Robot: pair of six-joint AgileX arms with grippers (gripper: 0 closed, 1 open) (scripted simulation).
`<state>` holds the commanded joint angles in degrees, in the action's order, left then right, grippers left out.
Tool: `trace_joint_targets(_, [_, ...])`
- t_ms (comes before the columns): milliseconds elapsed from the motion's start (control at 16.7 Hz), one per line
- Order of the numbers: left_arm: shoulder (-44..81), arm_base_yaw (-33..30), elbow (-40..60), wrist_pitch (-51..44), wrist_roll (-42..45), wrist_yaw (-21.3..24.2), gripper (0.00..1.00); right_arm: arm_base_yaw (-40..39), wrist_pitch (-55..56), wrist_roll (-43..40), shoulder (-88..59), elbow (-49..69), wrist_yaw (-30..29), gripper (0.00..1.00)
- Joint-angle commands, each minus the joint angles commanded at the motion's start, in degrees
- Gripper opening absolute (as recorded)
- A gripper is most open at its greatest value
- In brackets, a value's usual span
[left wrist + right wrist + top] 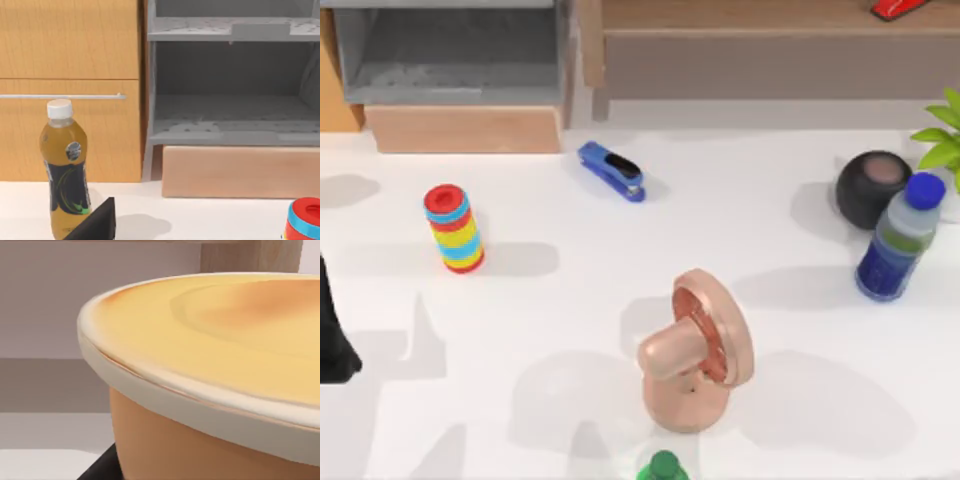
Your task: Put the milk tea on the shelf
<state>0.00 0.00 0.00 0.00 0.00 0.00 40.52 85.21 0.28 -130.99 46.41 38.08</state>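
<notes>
Milk tea, a peach cup with a cream lid, hangs above the white worktop, in front of the shelf and well apart from it. In the right wrist view the cup looms close, the right pincer clenched on it, dark against its wall, with the shelf's post behind. A red item lies on the shelf. In front of the shelf stand a blue stapler, a black ball and a water bottle. The left arm sits far from the shelf, at the worktop's edge. Its pincer faces an amber bottle; whether it is clenched or released I cannot tell.
</notes>
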Motion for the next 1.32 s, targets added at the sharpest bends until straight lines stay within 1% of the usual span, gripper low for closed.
trace_joint_targets(1080, [0.0, 0.0, 0.0, 0.0, 0.0, 0.0, 1.00, 0.1, -1.9, 0.2, 2.2, -0.3, 0.1, 0.00])
trace_joint_targets(1200, [0.0, 0.0, 0.0, 0.0, 0.0, 0.0, 1.00, -0.1, -2.2, 0.0, 3.6, 0.8, -1.3, 0.00])
trace_joint_targets(1320, [0.0, 0.0, 0.0, 0.0, 0.0, 0.0, 1.00, -0.8, -4.2, -0.5, 6.2, 1.7, -4.5, 0.00])
